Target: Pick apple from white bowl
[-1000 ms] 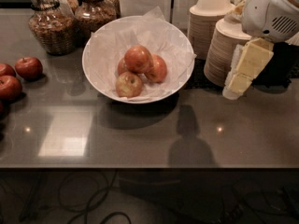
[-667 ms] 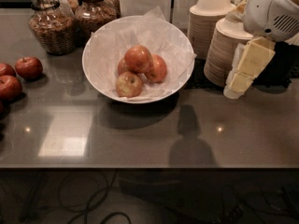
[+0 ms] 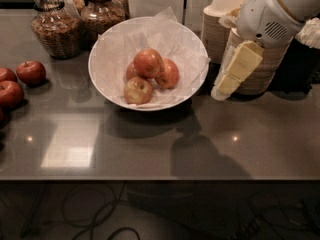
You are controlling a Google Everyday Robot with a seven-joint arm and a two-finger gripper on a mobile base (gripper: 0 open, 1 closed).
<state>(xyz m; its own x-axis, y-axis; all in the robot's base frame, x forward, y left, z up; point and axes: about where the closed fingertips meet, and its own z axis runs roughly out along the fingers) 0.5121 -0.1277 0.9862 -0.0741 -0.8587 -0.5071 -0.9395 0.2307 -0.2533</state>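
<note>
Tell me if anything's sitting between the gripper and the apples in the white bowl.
Nothing separate does. The gripper hangs just right of the white bowl, in front of the stacked beige bowls. Only the bowl's own rim and paper lining lie between it and the apples.

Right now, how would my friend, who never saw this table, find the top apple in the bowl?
Find the big white bowl on the grey counter, just left of the gripper. A small pile of apples sits inside it on crinkled paper. The top apple is the one resting highest, on the others.
</note>
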